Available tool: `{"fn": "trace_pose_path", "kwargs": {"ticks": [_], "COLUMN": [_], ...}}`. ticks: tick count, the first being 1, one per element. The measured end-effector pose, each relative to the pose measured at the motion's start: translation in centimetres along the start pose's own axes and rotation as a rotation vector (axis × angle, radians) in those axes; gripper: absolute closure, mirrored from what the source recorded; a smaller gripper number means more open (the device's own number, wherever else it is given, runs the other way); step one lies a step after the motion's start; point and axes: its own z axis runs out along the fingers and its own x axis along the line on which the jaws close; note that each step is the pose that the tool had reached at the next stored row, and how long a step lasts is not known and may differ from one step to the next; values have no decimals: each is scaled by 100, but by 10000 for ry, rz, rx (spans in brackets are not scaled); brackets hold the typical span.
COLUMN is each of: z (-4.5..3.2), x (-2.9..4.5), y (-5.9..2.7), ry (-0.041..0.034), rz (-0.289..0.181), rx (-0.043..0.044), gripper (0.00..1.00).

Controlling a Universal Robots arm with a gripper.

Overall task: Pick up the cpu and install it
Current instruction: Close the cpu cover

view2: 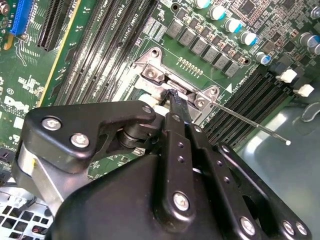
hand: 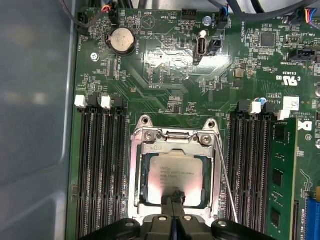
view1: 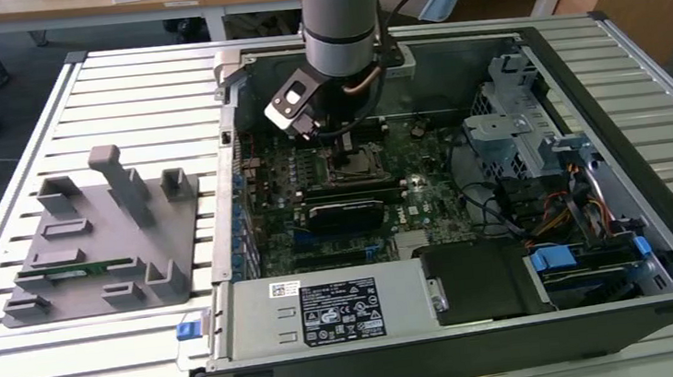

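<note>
Claw (hand: 172, 196): closed, tips pressed together with nothing between them, down on the near edge of the cpu's lid.
Cpu (hand: 175, 175): flat in the socket, silver lid up, framed on all sides, not lifted.
Socket frame (hand: 172, 136): bare metal around the cpu, bolted to the green motherboard (hand: 165, 70).
Lever (hand: 226, 185): thin wire rod just beside the socket, seemingly unlatched.
Memory slots (hand: 97, 170): black rows on both sides of the socket.
Handling: probably light, thin and stiff, with a smooth lid likely slippery under metal tips; underside contacts likely fragile, so no tilting or dragging.
Hold: best across two opposite rim edges, kept level, clear of the underside.
Computer case (view1: 627, 123): open on the slatted table (view1: 117, 89).
Grey parts holder (view1: 107, 238): on the exterior view's left, close beside the case.
</note>
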Motion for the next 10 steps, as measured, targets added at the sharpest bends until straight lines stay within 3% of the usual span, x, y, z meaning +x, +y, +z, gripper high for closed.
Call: {"fn": "trace_pose_path", "kwargs": {"ticks": [10], "z": [34], "x": [3], "y": [34], "ry": [-10], "rz": [1], "rx": [34], "gripper": [89]}}
